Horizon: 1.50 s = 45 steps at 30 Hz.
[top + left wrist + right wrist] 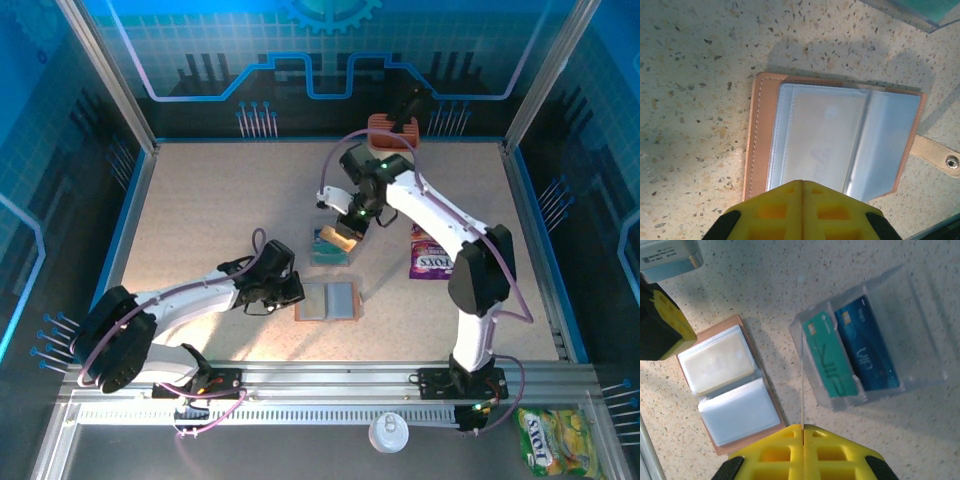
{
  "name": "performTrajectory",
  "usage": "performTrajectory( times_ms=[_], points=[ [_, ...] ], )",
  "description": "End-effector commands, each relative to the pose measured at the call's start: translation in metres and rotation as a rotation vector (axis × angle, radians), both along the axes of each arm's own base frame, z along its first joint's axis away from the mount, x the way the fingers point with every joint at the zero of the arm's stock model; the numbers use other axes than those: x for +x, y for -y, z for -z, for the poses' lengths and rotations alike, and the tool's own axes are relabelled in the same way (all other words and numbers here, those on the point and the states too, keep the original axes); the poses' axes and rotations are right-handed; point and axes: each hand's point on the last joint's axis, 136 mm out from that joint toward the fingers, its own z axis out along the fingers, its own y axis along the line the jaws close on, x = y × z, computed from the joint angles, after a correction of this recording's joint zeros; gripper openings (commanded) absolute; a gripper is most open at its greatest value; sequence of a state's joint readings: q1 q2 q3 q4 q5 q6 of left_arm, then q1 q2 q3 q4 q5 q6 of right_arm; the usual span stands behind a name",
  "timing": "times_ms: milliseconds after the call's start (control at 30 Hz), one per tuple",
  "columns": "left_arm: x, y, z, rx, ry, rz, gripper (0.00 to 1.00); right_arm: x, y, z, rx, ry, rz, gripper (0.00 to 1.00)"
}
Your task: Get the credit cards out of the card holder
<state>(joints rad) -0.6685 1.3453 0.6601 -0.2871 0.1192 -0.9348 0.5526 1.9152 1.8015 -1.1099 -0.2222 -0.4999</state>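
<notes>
Tan card holder [840,135] lies open on the speckled table [700,100], clear pockets up — its near edge right under the tips of the closed left gripper [802,186], snap strap [940,152] off to the jaws' right. Right gripper [803,429] is clamped on an orange-tan card [342,238], edge-on. The holder sits left of these jaws, and the clear tray [920,305] ahead-right holds a teal card [827,360] and a blue card [867,350] marked "VIP" — purple packet [431,255] reads "FOXS".

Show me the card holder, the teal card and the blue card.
card holder [726,389], right wrist view, its centre fold.
teal card [830,359], right wrist view, its face.
blue card [867,348], right wrist view, its face.
</notes>
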Motion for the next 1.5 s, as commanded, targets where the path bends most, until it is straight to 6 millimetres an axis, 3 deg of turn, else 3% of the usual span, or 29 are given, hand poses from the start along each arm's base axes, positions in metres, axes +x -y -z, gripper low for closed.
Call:
performTrajectory(
  times_ms=[0, 167, 467, 500, 933, 1467],
  points=[
    [-0.001, -0.009, -0.006, 0.024, 0.018, -0.006, 0.08, 0.003, 0.002, -0.016, 0.046, -0.025, -0.116, 0.00],
    [-0.002, -0.016, -0.011, 0.024, 0.030, -0.023, 0.08, 0.030, -0.003, -0.019, 0.058, -0.006, -0.149, 0.00],
    [-0.011, -0.027, -0.011, 0.017, 0.026, -0.055, 0.08, 0.065, 0.001, -0.004, 0.039, -0.023, -0.184, 0.00],
    [-0.012, -0.028, -0.010, 0.015, 0.023, -0.060, 0.09, 0.067, 0.001, 0.008, 0.031, -0.045, -0.193, 0.00],
    [-0.019, -0.034, -0.005, 0.021, 0.003, -0.075, 0.09, 0.083, -0.002, 0.041, 0.025, -0.063, -0.220, 0.00],
    [-0.020, -0.037, -0.004, 0.026, -0.005, -0.086, 0.09, 0.064, -0.014, 0.068, 0.025, -0.150, -0.266, 0.00]
  ],
)
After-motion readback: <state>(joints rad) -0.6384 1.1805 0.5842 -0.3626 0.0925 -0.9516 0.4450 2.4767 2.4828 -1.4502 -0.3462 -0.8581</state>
